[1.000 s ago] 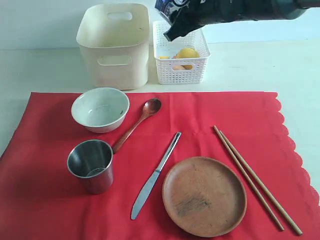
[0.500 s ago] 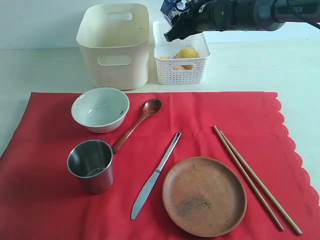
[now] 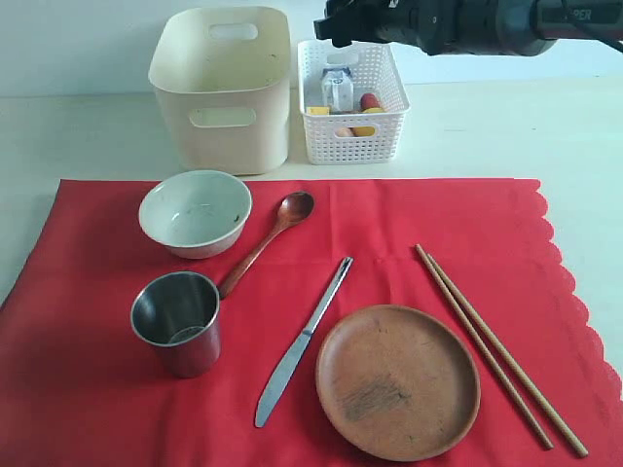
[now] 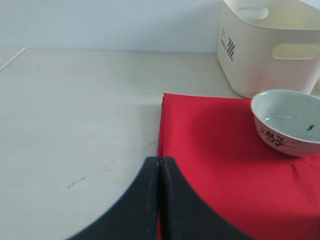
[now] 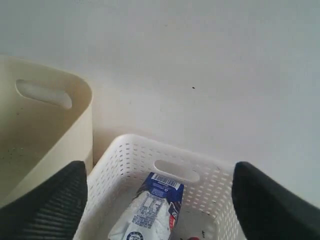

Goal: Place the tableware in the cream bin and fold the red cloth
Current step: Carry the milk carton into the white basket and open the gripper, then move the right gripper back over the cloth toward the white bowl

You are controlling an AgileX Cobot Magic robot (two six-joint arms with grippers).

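Since a moment ago the milk carton (image 3: 337,89) has left the right gripper (image 5: 159,180) and now sits inside the white lattice basket (image 3: 355,146); that gripper's fingers stand wide apart above it, holding nothing.

Biggest of all is the red cloth (image 3: 409,214), spread flat with a scalloped edge on one side; it looks soft and limp, so I'd expect it to sag unless taken by a corner or an edge, and it can't be folded while things lie on it. Behind it stands the cream bin (image 3: 185,136), smooth plastic with rounded corners, with no tableware in it that I can see.

All the tableware rests on the cloth:
- the round plate (image 3: 397,381), matte brown and stiff, best pinched at its rim;
- the bowl (image 3: 195,212), glazed and probably breakable, its lip the place to grip;
- the steel cup (image 3: 177,321), upright, shiny and likely slippery;
- the chopsticks (image 3: 503,350), thin wood, side by side, apt to roll;
- the table knife (image 3: 304,341), flat and low, awkward to get under;
- the wooden spoon (image 3: 294,208), light, with its handle running towards the cup.

The left gripper (image 4: 159,165) hangs with fingers pressed together, empty, near the cloth's edge, well away from the bowl.
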